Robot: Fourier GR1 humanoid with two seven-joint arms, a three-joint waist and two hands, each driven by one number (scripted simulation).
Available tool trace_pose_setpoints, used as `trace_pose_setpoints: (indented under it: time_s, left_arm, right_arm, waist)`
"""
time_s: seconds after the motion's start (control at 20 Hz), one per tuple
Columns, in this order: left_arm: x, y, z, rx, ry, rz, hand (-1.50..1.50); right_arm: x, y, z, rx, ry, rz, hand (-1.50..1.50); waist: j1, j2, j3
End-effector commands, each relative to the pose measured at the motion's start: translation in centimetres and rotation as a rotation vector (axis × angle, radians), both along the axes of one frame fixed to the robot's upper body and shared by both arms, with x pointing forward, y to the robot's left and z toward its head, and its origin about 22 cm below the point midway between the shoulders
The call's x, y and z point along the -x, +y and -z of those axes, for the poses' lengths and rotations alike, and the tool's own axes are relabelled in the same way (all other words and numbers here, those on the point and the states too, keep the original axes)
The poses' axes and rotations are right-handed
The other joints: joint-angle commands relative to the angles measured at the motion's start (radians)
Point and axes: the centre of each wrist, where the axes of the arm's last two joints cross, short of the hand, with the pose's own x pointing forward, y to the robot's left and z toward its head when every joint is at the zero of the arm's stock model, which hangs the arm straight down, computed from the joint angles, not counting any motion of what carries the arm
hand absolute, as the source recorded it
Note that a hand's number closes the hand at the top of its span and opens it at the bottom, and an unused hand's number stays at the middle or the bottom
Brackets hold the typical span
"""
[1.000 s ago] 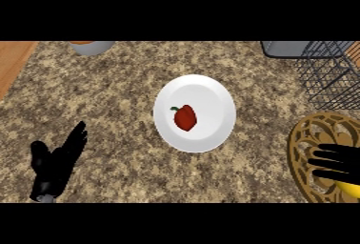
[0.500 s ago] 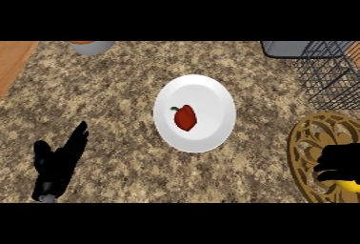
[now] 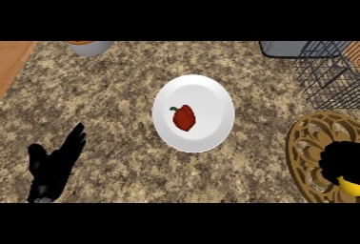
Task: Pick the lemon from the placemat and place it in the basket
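**A:** Where do we stand with the lemon (image 3: 347,185)?

**B:** It sits at the near right, on the ornate golden placemat (image 3: 309,147). Only a yellow sliver shows, peeking out just below our right hand (image 3: 340,161), which is curled over it. We judge the fingers to be clenched around the fruit, though most of it is hidden, so its long axis we cannot tell.

**A:** And the basket (image 3: 325,71)?

**B:** Straight beyond the hand, at the far right: a dark wire basket, apart from the placemat's far edge. So the coming move runs away from us, up and over the near wire wall, then down inside.

**A:** Could the left hand (image 3: 53,164) help?

**B:** No. It rests at the near left, fingers straight and released, well apart from everything. The right is plainly the nearer one.

**A:** Anything in the way?

**B:** Little. The white plate (image 3: 211,90) with a red pepper (image 3: 184,117) lies mid-worktop, left of the path. A grey bowl (image 3: 90,46) sits far left, a grey container (image 3: 283,48) just left of the basket. The wire rim is the thing we must clear.
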Motion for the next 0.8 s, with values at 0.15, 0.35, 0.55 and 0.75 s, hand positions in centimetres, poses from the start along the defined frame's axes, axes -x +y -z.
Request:
trace_pose_setpoints:
  time_s: [0.15,0.35,0.55,0.75]
  left_arm:
    - [2.4,1.7,2.3,-0.009,0.153,-0.088,0.0]
    - [3.1,1.1,2.6,0.014,0.169,-0.063,0.0]
    - [3.0,1.4,2.6,0.0,0.168,-0.075,0.0]
    - [3.6,0.7,2.4,0.018,0.16,-0.087,0.0]
  right_arm:
    - [0.8,0.7,4.7,-0.109,0.023,0.693,1.5]
    - [-0.4,6.0,4.3,-0.17,-0.057,0.864,1.5]
    - [-0.9,10.1,2.1,-0.342,-0.148,0.957,1.5]
    - [-1.4,12.6,1.6,-0.854,0.009,1.048,1.5]
  waist:
    - [-0.063,0.01,-0.017]
    - [-0.037,0.006,-0.018]
    - [-0.042,0.005,-0.016]
    - [-0.055,0.001,-0.009]
